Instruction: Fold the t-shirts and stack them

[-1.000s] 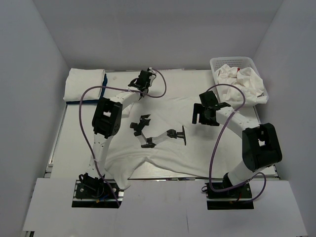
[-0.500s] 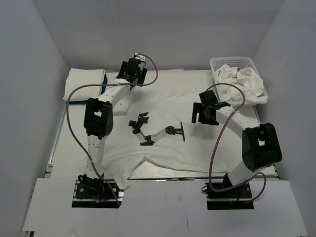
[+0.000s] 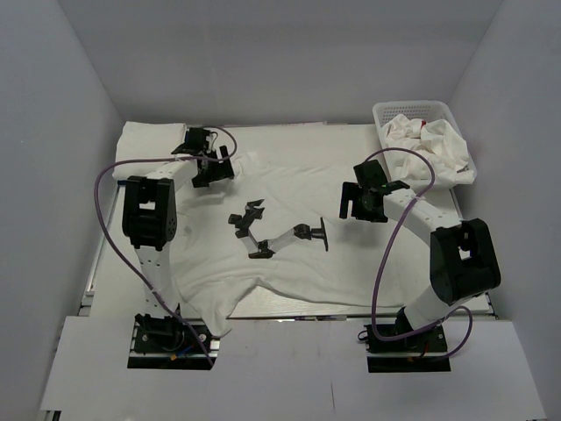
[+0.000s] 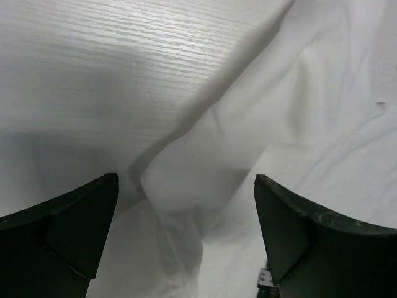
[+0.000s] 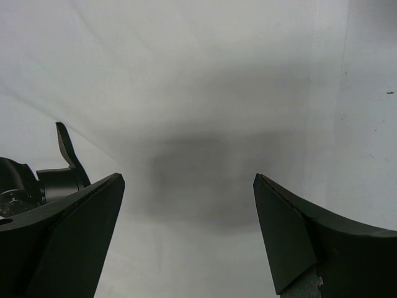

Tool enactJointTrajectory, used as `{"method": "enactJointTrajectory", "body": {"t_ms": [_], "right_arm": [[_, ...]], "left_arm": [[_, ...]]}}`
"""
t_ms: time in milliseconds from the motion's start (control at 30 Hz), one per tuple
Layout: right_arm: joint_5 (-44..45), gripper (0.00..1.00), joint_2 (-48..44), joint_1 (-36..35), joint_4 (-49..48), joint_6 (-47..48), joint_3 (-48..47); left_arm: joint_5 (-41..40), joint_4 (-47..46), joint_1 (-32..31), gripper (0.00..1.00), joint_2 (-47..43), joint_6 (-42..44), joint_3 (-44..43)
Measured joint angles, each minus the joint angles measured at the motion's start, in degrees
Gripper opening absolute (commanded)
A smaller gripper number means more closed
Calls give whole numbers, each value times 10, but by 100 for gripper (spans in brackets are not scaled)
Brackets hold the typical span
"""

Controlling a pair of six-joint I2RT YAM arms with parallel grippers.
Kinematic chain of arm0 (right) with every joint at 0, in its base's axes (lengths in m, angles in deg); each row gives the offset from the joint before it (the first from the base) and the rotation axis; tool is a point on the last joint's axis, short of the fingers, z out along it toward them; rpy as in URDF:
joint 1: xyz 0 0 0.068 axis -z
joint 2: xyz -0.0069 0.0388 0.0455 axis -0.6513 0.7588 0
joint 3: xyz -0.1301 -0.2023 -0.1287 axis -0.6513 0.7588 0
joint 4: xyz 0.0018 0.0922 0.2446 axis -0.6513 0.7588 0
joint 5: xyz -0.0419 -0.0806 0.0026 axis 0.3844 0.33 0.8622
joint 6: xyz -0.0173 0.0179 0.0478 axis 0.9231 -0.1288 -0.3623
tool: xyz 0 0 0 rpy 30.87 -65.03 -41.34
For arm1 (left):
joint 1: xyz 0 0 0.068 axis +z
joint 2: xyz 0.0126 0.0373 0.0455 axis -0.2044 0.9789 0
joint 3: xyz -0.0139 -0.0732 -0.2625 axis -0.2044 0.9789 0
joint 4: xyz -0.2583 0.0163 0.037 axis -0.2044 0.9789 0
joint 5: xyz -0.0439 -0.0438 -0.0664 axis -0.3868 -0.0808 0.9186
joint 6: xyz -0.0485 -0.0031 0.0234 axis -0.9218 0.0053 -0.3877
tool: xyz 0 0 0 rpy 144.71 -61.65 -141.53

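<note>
Nothing to read out here: no words, labels, brands or numbers show up in any view. The one candidate is the red print on the white t-shirt (image 3: pixel 424 125) lying in the basket (image 3: pixel 412 104), and it's only a small smudge of colour, too small to tell whether it holds any letters
</note>
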Motion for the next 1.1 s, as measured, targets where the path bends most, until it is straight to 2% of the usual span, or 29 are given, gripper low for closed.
{"method": "enactJointTrajectory", "body": {"t_ms": [67,133,200,233,333,600,700,800,933,967,1000,1067,1100], "right_arm": [[0,90,0,0,0,0,0],[0,90,0,0,0,0,0],[0,90,0,0,0,0,0],[0,90,0,0,0,0,0],[0,90,0,0,0,0,0],[0,90,0,0,0,0,0],[0,90,0,0,0,0,0],[1,90,0,0,0,0,0],[7,90,0,0,0,0,0],[9,90,0,0,1,0,0],[10,90,0,0,1,0,0],[12,90,2,0,2,0,0],[13,90,3,0,2,0,-1]], "left_arm": [[35,-23,9,94,-10,-16,19],[71,-42,15,76,-12,-30,29],[103,-56,19,66,-12,-40,37],[115,-60,19,53,-12,-43,42],[133,-63,20,33,-12,-53,51],[112,-50,22,4,-12,-49,50],[81,-25,24,0,-12,-32,24],[50,8,25,0,-6,0,-40],[10,39,26,0,36,52,-173],[-1,44,26,4,52,63,-207],[-14,49,27,33,76,75,-249],[-33,57,30,68,116,99,-307],[-45,68,32,99,136,103,-334]]}}
